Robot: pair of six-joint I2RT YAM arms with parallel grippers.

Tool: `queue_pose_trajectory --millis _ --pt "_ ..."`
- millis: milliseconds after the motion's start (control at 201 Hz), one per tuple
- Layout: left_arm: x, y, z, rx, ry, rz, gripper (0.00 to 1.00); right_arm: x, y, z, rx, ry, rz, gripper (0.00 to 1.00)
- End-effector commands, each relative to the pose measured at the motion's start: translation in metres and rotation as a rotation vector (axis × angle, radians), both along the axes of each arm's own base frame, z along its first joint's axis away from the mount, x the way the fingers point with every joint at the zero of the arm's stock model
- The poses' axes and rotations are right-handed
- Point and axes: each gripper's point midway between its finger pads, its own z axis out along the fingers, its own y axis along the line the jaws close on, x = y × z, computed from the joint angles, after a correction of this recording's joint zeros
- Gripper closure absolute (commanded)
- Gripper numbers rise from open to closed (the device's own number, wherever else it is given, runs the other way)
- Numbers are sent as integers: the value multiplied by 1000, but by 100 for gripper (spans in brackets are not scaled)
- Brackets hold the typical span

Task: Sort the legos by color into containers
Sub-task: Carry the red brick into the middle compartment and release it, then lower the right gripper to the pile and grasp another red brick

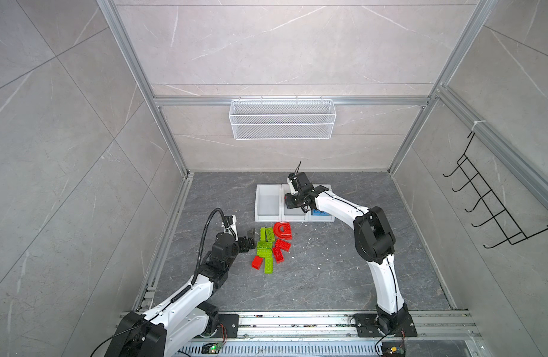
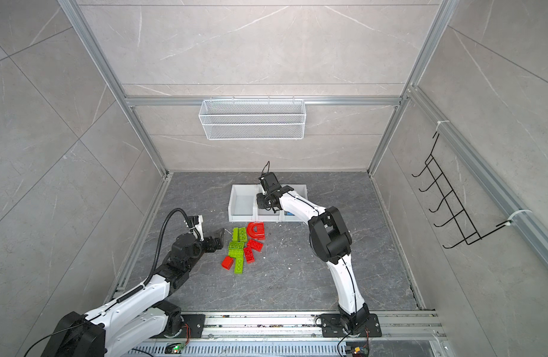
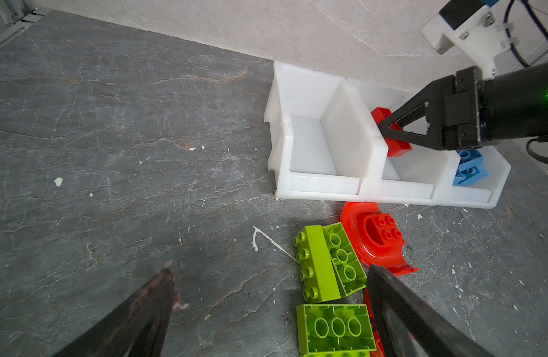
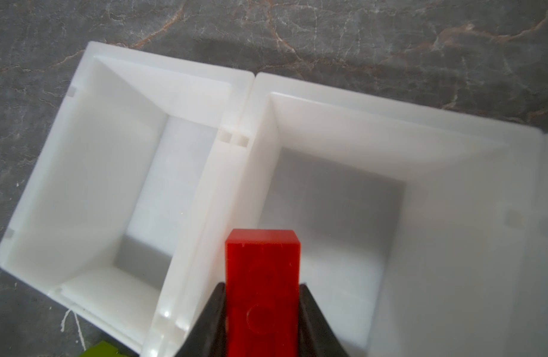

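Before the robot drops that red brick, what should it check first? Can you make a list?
1. Fingers of the right gripper pinch the red brick: ok.
2. Brick hangs over the middle bin, though near its shared wall: ok.
3. Middle bin holds no other colour: ok, looks empty.
4. Blue bricks sit in the end bin, separate: ok.
5. Left gripper open, down by the loose pile, clear of the bins: ok.
6. Drop height above the bin floor: cannot tell.
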Motion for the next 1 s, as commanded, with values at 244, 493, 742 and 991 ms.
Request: queue_pose_trajectory --millis 244,493,742,991 --pt "5 -2 23 -23 -68 -3 1 -2 -7 8 -13 3 -4 46" --pt "4 -1 26 -19 -77 -2 1 -58 -18 56 66 -20 65 43" --pt "3 0 27 -21 -83 3 1 -159 3 29 59 57 246 42" --pt "5 1 23 -12 -73 11 1 -200 33 -11 -6 128 355 43"
